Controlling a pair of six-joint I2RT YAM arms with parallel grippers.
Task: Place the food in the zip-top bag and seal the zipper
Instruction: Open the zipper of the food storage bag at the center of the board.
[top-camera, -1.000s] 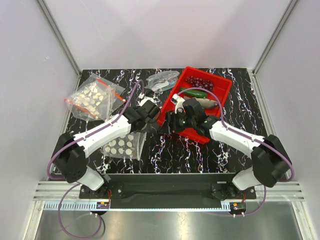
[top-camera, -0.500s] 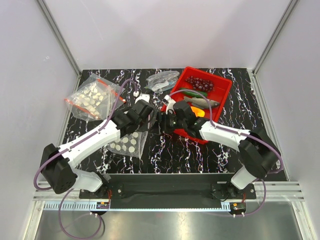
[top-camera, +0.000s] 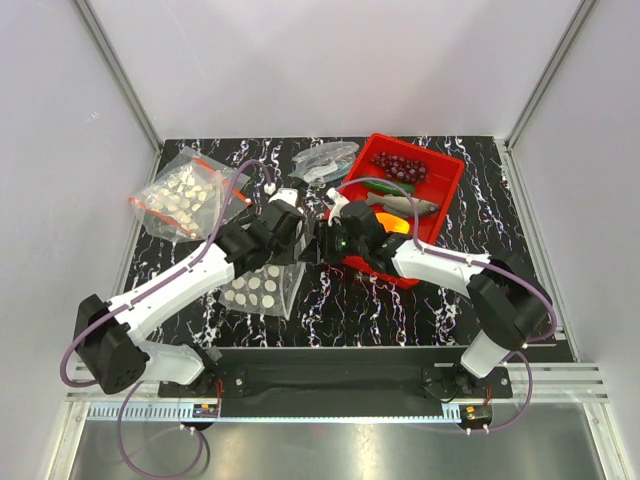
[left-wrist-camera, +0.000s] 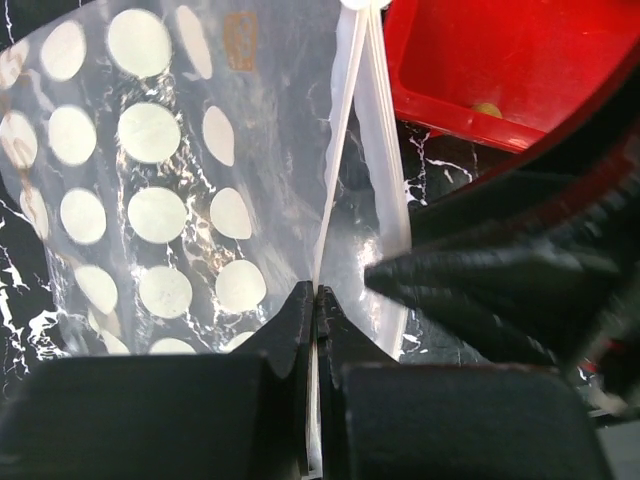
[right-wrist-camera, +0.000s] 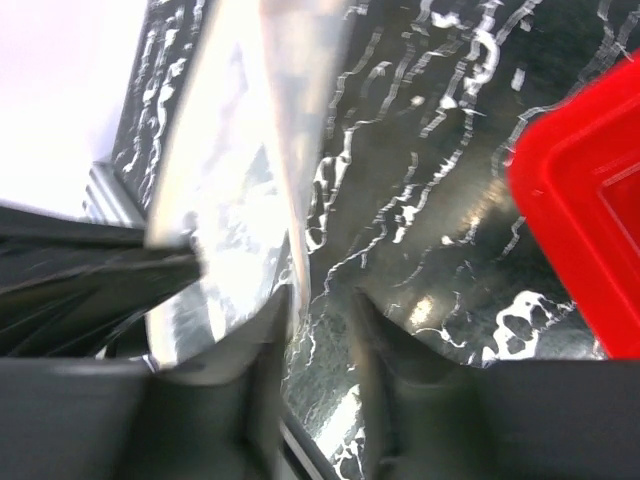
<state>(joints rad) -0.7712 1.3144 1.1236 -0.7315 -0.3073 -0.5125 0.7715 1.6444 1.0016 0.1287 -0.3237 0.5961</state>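
Note:
A clear dotted zip-top bag with a red strip lies untouched at the back left. My left gripper is shut on the whitish edge strip of a second dotted clear bag and holds it upright; its jaws pinch that strip, with the bag beyond. My right gripper is open beside that edge, which lies against its left finger in the right wrist view. The red tray holds the grape bunch, cucumber, fish and orange fruit.
A small undotted clear bag with greyish contents lies behind the grippers, left of the tray. The tray's near corner is close to my right gripper's right side. Metal frame posts stand at the table's back corners.
The right gripper moved left, away from the tray. The right gripper left the tray and came up to the held bag's edge. The held bag now stands more upright.

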